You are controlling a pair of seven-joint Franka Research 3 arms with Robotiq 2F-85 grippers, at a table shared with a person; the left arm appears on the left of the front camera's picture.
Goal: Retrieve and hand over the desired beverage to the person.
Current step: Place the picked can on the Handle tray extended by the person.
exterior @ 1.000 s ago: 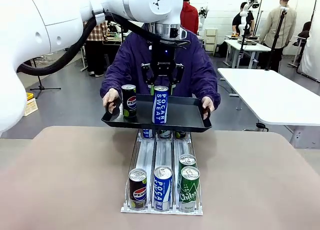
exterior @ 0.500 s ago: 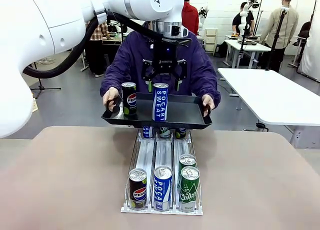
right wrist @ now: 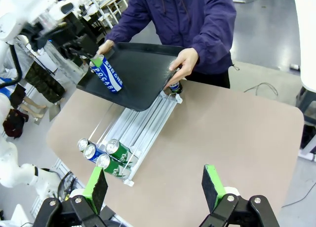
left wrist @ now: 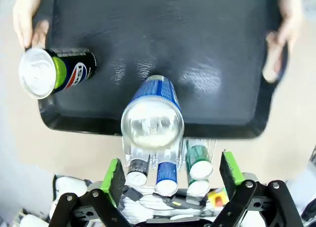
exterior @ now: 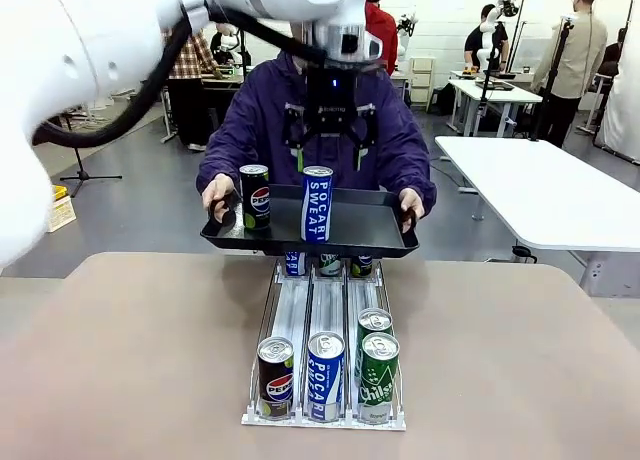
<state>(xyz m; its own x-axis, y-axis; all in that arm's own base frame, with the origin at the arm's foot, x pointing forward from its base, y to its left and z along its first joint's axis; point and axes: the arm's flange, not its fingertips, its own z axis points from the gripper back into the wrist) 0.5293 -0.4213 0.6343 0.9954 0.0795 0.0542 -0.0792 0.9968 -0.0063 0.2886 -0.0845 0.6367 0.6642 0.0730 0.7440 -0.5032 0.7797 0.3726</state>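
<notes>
While the person (exterior: 318,120) in the purple hooded jacket holds a black tray (exterior: 370,228) by both ends above the far end of the can rack (exterior: 326,320), a Pepsi can (exterior: 254,196) stands near its left edge and a Pocari Sweat can (exterior: 316,204) at its front middle. Directly over that blue can hangs the left gripper (exterior: 329,152), jaws spread and empty. The right gripper (right wrist: 154,189) hovers high above the tan table (exterior: 130,360), fingers apart.
</notes>
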